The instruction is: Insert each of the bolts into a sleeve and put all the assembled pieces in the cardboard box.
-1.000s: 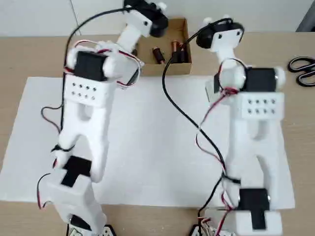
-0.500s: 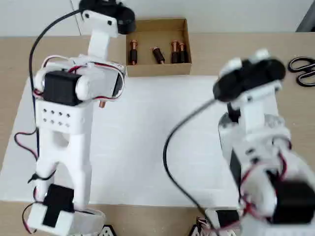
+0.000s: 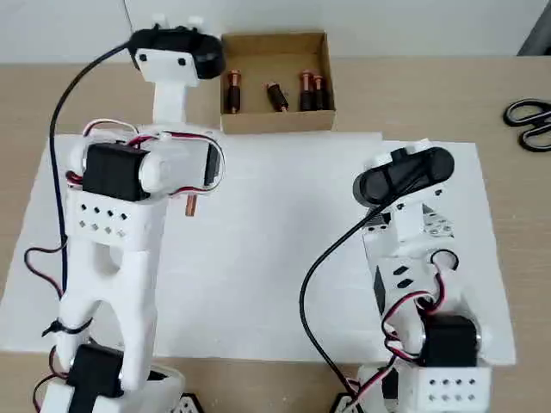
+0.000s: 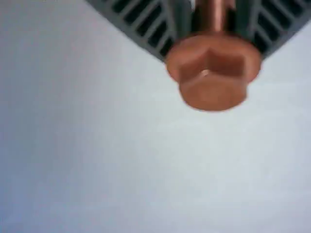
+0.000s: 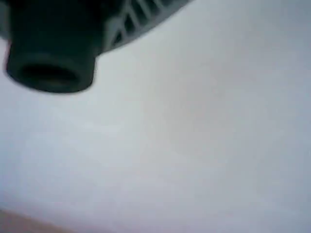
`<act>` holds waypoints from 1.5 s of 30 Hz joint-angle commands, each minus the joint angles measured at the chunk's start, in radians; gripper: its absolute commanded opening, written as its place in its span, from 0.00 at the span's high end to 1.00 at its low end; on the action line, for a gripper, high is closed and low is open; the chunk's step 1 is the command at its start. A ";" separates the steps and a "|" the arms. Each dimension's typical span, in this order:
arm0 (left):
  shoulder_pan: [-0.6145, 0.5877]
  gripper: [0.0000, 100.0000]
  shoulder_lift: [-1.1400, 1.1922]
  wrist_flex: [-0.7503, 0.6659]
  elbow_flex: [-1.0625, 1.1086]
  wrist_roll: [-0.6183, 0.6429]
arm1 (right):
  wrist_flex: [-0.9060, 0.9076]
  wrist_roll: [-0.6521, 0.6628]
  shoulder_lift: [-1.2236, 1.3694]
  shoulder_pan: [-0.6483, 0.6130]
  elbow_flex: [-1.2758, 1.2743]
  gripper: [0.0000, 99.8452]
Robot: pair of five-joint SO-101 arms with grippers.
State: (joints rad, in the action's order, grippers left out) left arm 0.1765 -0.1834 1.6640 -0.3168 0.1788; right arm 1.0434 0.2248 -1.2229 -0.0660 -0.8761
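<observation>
In the high view, you have the cardboard box (image 3: 275,122) at the far edge of the white sheet (image 3: 275,258), with four assembled pieces (image 3: 277,95) lying inside. A broad stretch of sheet separates the two arms. Scissors (image 3: 529,120) lie on the counter (image 3: 413,95) off to the right, well apart from the box. The copper bolt (image 3: 190,205) pokes out beneath the left arm, above the sheet and short of the box.

In the left wrist view, your left fingers (image 4: 136,17) grip the bolt's shank, with its flanged hex head toward the camera.

In the right wrist view, your right fingers (image 5: 141,17) clamp a black sleeve (image 5: 51,53) with its open bore showing. It hangs above the sheet near the sheet's edge.
</observation>
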 commanded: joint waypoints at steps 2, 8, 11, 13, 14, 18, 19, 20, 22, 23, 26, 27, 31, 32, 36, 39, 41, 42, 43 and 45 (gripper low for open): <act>0.006 0.99 -0.048 -0.091 -0.002 0.014 | -0.179 -0.112 -0.021 0.001 -0.061 1.00; 0.006 0.99 -0.041 -0.133 -0.002 0.015 | -0.285 -0.408 -0.022 -0.004 -0.138 1.00; 0.009 0.99 -0.041 -0.152 -0.002 0.015 | -0.361 -0.451 -0.021 -0.005 -0.199 1.00; 0.031 0.99 -0.041 -0.160 -0.002 0.015 | -0.421 -0.433 -0.021 -0.033 -0.256 1.00; 0.046 0.99 -0.041 -0.160 -0.002 0.015 | -0.443 -0.413 -0.021 -0.051 -0.279 1.00; 0.137 0.99 -0.041 -0.161 -0.002 0.015 | -0.515 -0.344 -0.021 -0.157 -0.353 1.00; 0.155 0.99 -0.041 -0.167 -0.004 0.014 | -0.539 -0.347 -0.021 -0.183 -0.371 1.00; 0.164 0.99 -0.044 -0.187 -0.004 0.014 | -0.564 -0.348 -0.021 -0.206 -0.388 1.00; 0.175 0.99 -0.049 -0.236 -0.005 0.011 | -0.605 -0.348 -0.021 -0.240 -0.417 1.00; 0.176 0.99 -0.049 -0.262 -0.008 0.009 | -0.621 -0.348 -0.021 -0.254 -0.425 1.00; 0.178 0.99 -0.051 -0.334 -0.010 0.011 | -0.644 -0.348 -0.021 -0.288 -0.445 1.00; 0.176 0.99 -0.051 -0.353 -0.010 0.014 | -0.650 -0.348 -0.021 -0.295 -0.446 1.00; 0.176 0.99 -0.051 -0.400 -0.010 0.015 | -0.654 -0.350 -0.022 -0.303 -0.448 1.00; 0.176 0.99 -0.052 -0.411 -0.010 0.015 | -0.654 -0.350 -0.028 -0.303 -0.448 1.00; 0.176 0.99 -0.097 -0.499 -0.008 0.015 | -0.733 -0.350 -0.120 -0.312 -0.502 1.00; 0.198 0.99 -0.124 -0.548 -0.008 0.015 | -0.898 -0.342 -0.242 -0.344 -0.623 1.00; 0.212 0.99 -0.138 -0.534 -0.004 0.017 | -0.961 -0.341 -0.317 -0.374 -0.709 1.00; 0.218 0.99 -0.143 -0.520 -0.002 0.017 | -0.966 -0.339 -0.354 -0.383 -0.747 1.00; 0.219 0.99 -0.143 -0.505 -0.002 0.028 | -0.963 -0.339 -0.394 -0.394 -0.784 1.00; 0.219 0.99 -0.140 -0.488 -0.002 0.104 | -0.934 -0.344 -0.443 -0.415 -0.818 1.00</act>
State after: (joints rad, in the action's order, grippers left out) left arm 0.3882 -0.2785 1.1669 -0.3153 0.2079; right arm 0.1181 -0.1250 -1.5819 -0.4572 -1.6648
